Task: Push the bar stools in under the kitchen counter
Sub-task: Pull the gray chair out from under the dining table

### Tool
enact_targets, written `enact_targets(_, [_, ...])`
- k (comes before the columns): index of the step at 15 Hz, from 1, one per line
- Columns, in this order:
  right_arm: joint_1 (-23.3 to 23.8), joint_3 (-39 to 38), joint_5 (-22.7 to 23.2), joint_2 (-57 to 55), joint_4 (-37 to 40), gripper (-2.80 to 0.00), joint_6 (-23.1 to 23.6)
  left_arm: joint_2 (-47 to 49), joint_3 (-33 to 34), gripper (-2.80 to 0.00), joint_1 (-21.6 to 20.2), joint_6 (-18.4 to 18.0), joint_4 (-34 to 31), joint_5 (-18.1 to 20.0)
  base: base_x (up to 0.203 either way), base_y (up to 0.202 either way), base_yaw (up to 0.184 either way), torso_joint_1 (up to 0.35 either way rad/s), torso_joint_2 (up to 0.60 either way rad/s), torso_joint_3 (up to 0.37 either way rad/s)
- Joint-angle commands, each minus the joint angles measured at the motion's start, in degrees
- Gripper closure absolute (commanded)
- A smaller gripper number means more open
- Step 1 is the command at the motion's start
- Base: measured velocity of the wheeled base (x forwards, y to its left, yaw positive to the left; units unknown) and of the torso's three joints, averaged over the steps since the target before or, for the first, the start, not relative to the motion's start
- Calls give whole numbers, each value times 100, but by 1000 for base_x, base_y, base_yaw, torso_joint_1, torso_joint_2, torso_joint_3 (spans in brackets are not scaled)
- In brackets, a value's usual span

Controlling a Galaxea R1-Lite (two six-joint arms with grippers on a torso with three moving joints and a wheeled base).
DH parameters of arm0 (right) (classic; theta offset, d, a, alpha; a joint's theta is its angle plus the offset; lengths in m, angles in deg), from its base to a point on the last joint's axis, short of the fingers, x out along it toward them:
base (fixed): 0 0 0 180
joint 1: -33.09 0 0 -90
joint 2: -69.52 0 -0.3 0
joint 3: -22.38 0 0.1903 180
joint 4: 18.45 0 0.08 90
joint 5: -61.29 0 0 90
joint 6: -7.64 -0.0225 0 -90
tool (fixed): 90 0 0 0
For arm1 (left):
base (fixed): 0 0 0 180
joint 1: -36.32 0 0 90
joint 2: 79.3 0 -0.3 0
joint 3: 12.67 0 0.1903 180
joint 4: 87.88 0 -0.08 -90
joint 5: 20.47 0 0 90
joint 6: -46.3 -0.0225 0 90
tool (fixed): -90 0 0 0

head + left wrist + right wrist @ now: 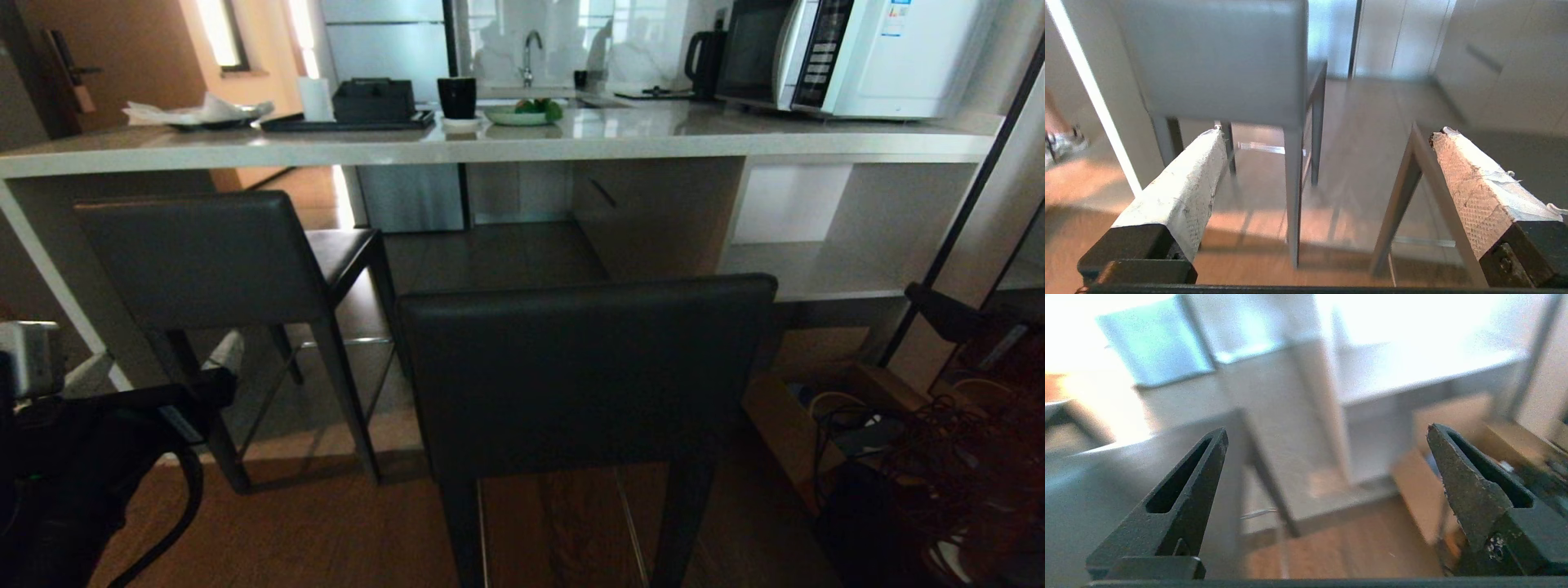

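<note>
Two dark leather bar stools stand before the kitchen counter (506,149). The left bar stool (196,253) has its seat partly under the slab. The nearer bar stool (584,376) stands further out, close in front of me. My left gripper (1329,131) hangs low at the left, open and empty, facing the left stool's backrest (1216,61), with the nearer stool's leg (1400,196) to one side. My right gripper (1327,428) is open and empty too, beside the nearer stool's backrest (1106,477). Neither gripper touches a stool.
On the counter stand a microwave (857,53), a kettle (704,61), a black cup (457,96), a plate of greens (522,114) and a tray (351,124). A cardboard box (804,408) and tangled cables (963,474) crowd the floor at the right.
</note>
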Motion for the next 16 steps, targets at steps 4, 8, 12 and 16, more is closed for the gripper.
enact_targets(4, [-49,-631,261,2629,907,-280,277,-1453,424,-280,-94,-316,-43,-56,0,0,0,0,0,0])
enact_targets(8, [-53,-279,528,4644,3512,-280,353,-2147,451,-280,-1124,-819,-591,20,0,0,0,0,0,0])
enact_targets(12, [-54,101,747,5668,4800,-280,394,-3075,432,-280,-1769,-1133,-722,520,0,0,0,0,0,0])
enact_targets(16, [-54,289,700,5813,4970,-280,422,-5095,-68,-280,-1795,-1527,-2949,852,0,0,0,0,0,0])
